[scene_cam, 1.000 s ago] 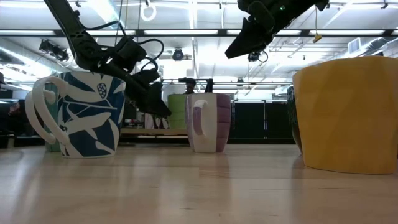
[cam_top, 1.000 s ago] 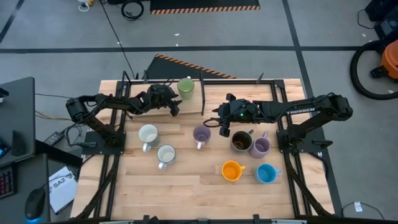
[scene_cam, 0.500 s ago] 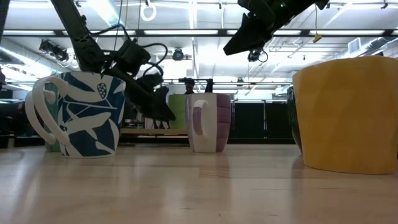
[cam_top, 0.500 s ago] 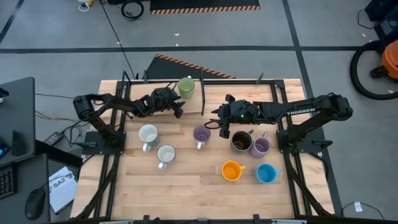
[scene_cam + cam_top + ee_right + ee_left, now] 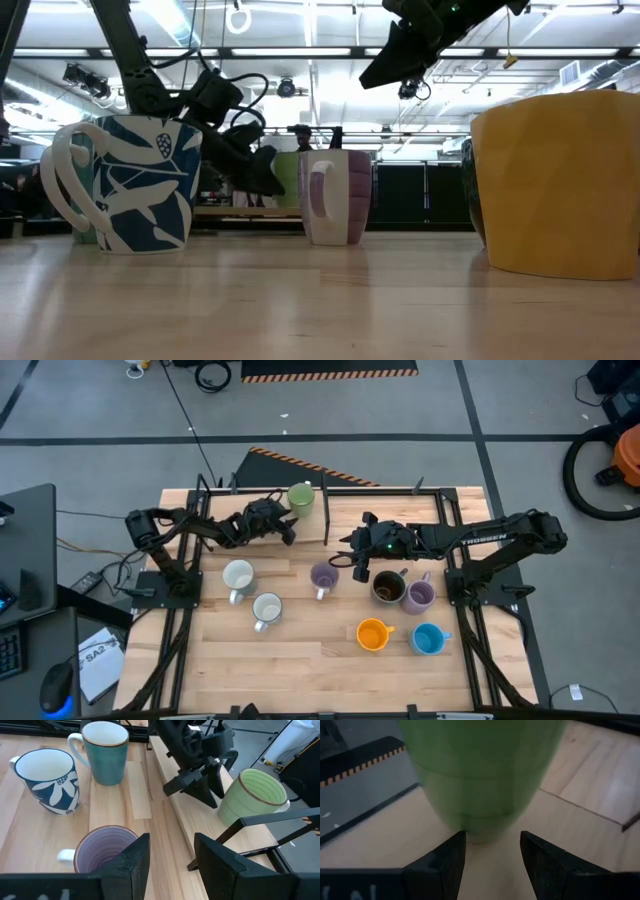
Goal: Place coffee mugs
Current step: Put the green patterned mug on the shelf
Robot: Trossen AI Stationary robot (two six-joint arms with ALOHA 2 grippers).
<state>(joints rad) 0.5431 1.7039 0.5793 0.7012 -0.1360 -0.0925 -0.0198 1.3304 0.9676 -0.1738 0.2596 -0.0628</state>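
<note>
The left gripper (image 5: 289, 530), fingers spread with nothing between them, sits just short of the pale green ribbed ceramic mug (image 5: 299, 497) near the tabletop's (image 5: 300, 660) far edge; driven in off-centre, it would likely shove or tip the mug against the dark metal frame rail (image 5: 326, 515) beside it. The right gripper (image 5: 358, 565), jaws partly parted and empty, hangs over the middle, between a lilac mug (image 5: 323, 576) and the dark brown mug (image 5: 388, 587). Eight mugs are visible: two white (image 5: 238, 577), two lilac, and one each of green, brown, orange (image 5: 372, 634) and blue (image 5: 428, 639).
</note>
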